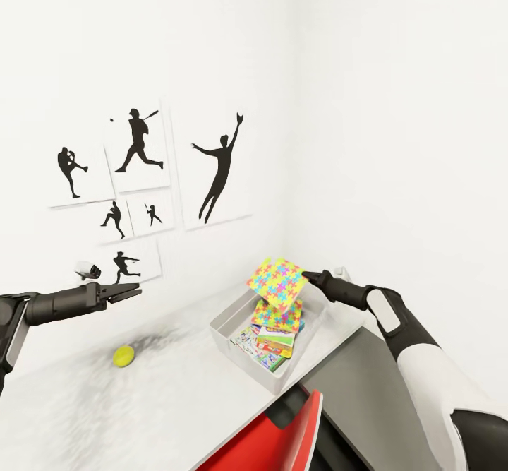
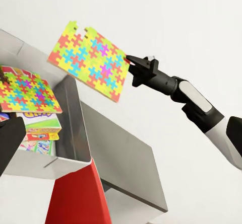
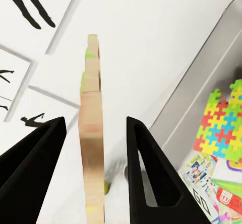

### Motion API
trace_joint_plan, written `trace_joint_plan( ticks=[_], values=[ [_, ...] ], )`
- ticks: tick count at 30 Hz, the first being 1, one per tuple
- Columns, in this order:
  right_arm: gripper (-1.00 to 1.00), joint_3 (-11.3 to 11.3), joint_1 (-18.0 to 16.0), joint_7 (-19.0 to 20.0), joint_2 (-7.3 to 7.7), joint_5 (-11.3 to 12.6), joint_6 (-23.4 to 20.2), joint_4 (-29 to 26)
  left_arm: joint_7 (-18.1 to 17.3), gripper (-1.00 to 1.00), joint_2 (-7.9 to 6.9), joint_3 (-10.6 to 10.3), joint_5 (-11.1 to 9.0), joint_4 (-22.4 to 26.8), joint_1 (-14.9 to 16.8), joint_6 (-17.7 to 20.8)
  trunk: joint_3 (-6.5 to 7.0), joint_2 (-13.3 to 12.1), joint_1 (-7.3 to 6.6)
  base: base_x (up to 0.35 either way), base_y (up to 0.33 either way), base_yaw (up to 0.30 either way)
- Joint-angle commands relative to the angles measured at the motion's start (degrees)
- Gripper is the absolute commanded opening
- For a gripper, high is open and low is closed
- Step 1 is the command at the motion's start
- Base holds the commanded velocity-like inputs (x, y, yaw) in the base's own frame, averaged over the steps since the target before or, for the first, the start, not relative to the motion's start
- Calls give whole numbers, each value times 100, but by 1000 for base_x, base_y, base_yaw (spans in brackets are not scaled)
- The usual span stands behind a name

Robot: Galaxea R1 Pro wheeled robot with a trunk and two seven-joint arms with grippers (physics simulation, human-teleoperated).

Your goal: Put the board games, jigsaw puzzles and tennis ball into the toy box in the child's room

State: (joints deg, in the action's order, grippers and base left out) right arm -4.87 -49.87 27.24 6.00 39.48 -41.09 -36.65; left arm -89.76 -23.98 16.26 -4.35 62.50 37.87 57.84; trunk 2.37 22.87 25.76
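The white wall [image 1: 212, 47] carried black baseball-player pictures [image 1: 137, 150]. Below it ran the pale counter [image 1: 141, 400], with a lower dark grey section [image 1: 367, 386] to the right and a red chair back [image 1: 271, 443] at the near edge.

The grey toy box [image 1: 224, 324] sat on the counter near the corner. In it a jigsaw puzzle [image 1: 276, 313] lay flat on top of the board games [image 1: 267, 344], whose printed lids showed at its near side. The left wrist view gave the box's steel-grey side wall and the stack from the side; the head view gave it from above.

The right tool [image 1: 308, 275] pinched a second puzzle [image 1: 278, 282] by one edge, holding it tilted in the air above the box, clear of the stack. In the left wrist view its face showed whole: interlocking yellow, orange, cyan, pink and green pieces. The right wrist view showed it edge-on instead, a thin pale wooden slab between the two black fingers [image 3: 151, 183].

The left tool [image 1: 125, 291] hung over the counter, well apart from the box; its jaws were spread.

The tennis ball [image 1: 124, 356], small and yellow-green, lay on the counter below the left tool.
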Motion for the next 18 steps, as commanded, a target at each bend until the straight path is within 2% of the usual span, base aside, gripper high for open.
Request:
trace_joint_plan(
  ticks=[1, 18],
  values=[
    [-100, -25, -3, 6, -2, 11, -46, 11, -24, 100, -1, 0, 4, -1, 1, 61, -10, 5, 2, 0, 0, 0],
    [-100, -37, 4, -57, -13, 2, -1, 61, -24, 100, -1, -9, 4, -3, 1, 61, -164, 5, 2, 0, 0, 0]
  ],
)
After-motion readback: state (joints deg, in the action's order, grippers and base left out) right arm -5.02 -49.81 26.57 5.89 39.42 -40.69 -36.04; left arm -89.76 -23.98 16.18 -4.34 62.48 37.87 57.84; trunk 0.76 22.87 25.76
